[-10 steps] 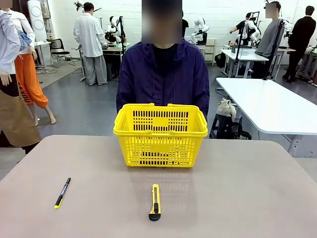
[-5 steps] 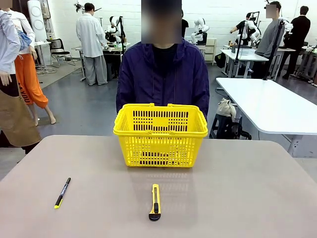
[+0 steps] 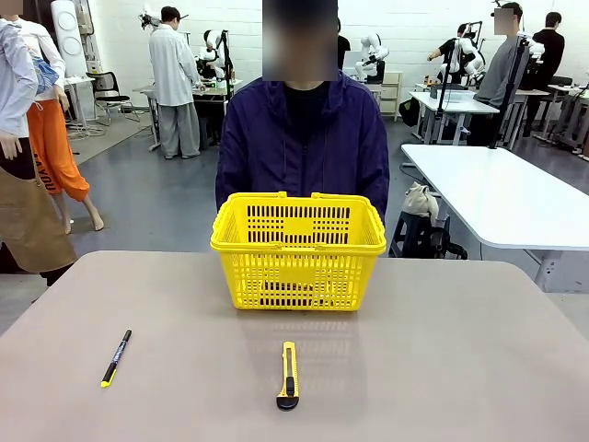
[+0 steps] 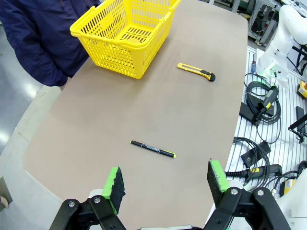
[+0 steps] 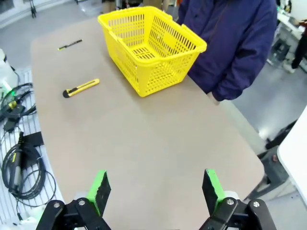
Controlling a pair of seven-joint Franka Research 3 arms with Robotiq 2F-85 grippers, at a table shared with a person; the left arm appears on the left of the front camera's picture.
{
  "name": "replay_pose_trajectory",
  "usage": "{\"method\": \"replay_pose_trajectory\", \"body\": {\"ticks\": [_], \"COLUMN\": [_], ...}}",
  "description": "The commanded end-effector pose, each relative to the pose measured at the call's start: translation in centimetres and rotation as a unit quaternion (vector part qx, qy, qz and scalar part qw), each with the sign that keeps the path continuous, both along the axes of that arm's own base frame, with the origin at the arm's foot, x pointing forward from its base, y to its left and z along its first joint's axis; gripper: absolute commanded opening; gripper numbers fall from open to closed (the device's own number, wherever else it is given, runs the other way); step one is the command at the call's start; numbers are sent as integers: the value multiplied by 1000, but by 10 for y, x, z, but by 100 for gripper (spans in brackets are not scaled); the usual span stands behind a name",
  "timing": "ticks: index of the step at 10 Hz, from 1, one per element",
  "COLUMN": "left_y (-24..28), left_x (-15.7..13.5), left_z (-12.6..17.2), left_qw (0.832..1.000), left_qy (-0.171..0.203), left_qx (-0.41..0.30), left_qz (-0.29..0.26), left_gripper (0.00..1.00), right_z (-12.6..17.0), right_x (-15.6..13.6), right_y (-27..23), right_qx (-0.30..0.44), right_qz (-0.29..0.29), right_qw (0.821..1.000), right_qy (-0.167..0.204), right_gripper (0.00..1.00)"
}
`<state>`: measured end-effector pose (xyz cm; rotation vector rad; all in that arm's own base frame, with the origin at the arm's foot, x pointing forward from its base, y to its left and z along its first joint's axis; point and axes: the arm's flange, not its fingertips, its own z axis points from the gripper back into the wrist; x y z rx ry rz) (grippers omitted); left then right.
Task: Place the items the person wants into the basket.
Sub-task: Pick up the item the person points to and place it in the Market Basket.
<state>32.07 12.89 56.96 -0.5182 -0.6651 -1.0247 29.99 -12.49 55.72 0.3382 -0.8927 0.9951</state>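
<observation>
basket [image 3: 298,250]: far edge of counter [image 3: 479,359], unchanged from a second ago
knife [image 3: 289,375], pen [image 3: 115,357]: unmoved, unwanted
left hand [image 4: 165,188], right hand [image 5: 156,189]: both open, empty, only the right moving

A dark navy-purple zip jacket [image 3: 304,147] with a raised collar is worn by the person over a black top [image 3: 306,106], seen in the upper centre of the front view. Two thin drawcords are seen hanging down its front. In the left wrist view, the black left gripper [image 4: 165,184] is seen at the bottom edge with bright green pads [image 4: 114,182] on its fingers and round silver screws at the linkage joints. The same build is shown by the black right gripper [image 5: 156,190] with its green pads [image 5: 100,188].
</observation>
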Motion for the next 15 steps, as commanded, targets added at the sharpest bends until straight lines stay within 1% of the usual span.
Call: {"method": "replay_pose_trajectory", "body": {"ticks": [1,2,15], "left_y": [2,2,2], "left_x": [-1,-1,-1], "left_z": [0,0,0], "left_qw": [1000,1000,1000], "left_qy": [-10,-10,-10], "left_qx": [-9,-9,-9], "left_qz": [-9,-9,-9], "left_gripper": [90,90,90], "right_z": [9,0,0], "right_x": [4,0,0], "right_y": [4,0,0], "right_qx": [-2,0,0], "right_qz": [13,0,0], "right_qw": [1000,1000,1000], "right_qy": [-1,0,0], "right_gripper": [100,100,100]}}
